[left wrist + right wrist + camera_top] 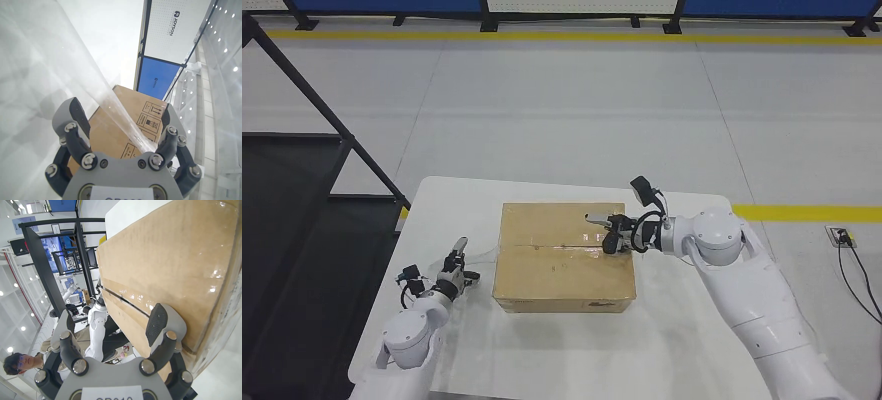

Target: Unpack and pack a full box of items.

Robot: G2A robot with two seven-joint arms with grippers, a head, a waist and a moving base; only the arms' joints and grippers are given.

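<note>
The cardboard box point(562, 265) sits closed at the middle of the white table point(542, 350), its long side facing the robot; a seam point(562, 243) runs along its top, and the right wrist view shows that seam point(128, 302) as a bare dark gap point(141, 298); the side seen between the left arm's fingers point(105, 136) carries printed handling symbols point(151, 117).

The right gripper point(610, 235) is over the right part of the box top point(170, 266), beside the seam; its fingers are spread with nothing between them point(113, 313); one ribbed pad point(156, 323) lies close along the cardboard - whether it touches, I cannot tell.

The left gripper point(464, 262) is low over the table just left of the box, apart from it and pointing towards its side; its fingers point(79, 115) are also spread wide, with a strip of clear tape clinging between them.

Beyond the table - a black metal frame point(302, 100) stands to the left; a yellow floor line point(802, 212) runs off to the right.
</note>
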